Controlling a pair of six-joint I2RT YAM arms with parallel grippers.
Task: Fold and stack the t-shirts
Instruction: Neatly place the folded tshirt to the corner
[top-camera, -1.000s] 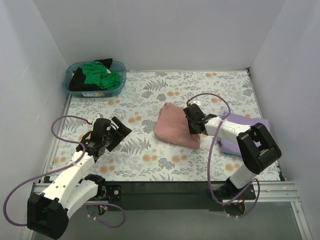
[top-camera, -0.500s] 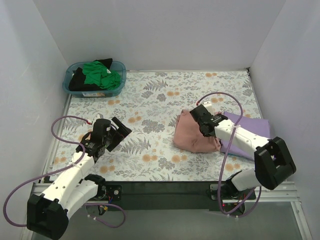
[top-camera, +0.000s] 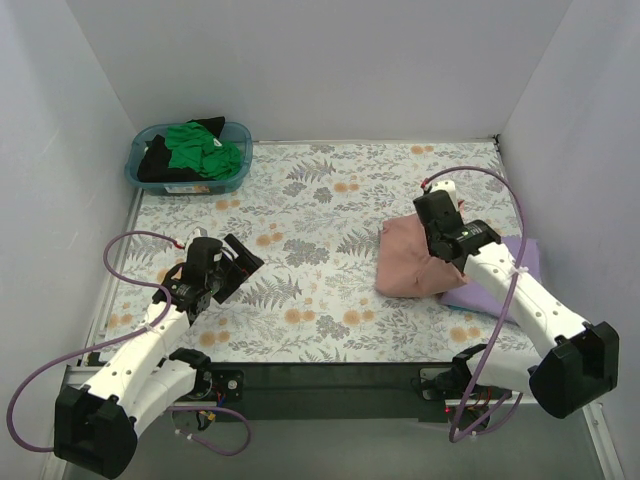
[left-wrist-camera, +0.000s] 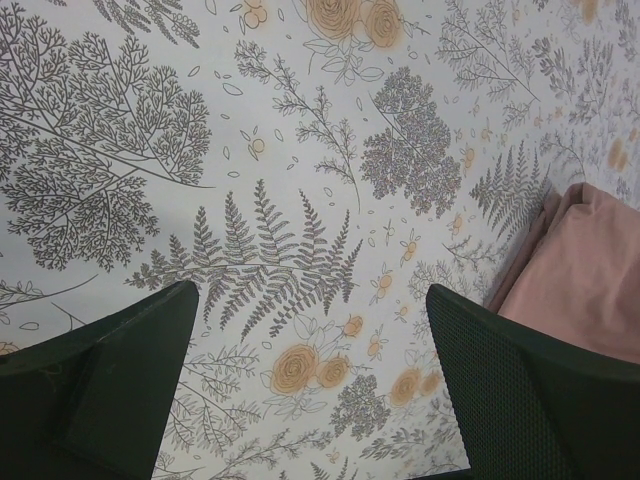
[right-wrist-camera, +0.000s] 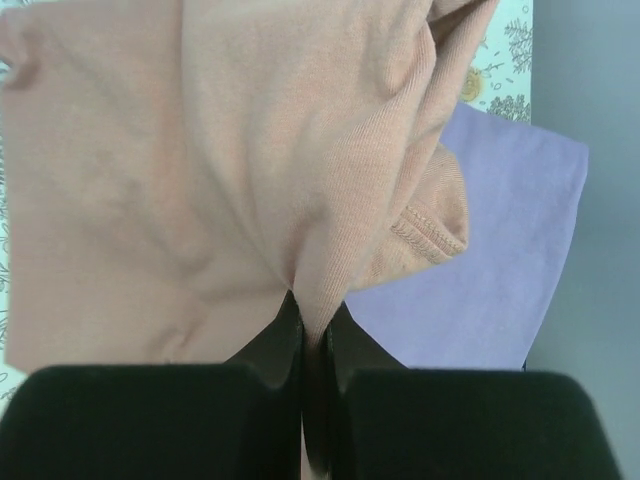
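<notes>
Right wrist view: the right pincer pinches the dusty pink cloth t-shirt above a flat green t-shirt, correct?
No. The right pincer pinches the dusty pink cloth t-shirt, but the flat t-shirt below is lavender, not green; the right wrist view shows it.

Bunched pink tee (top-camera: 405, 268) over lavender tee (right-wrist-camera: 490, 260)

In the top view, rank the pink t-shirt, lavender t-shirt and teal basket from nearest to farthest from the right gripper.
1. pink t-shirt, pinched in the right gripper.
2. lavender t-shirt, at the table's right edge.
3. teal basket, far-left corner.
</notes>
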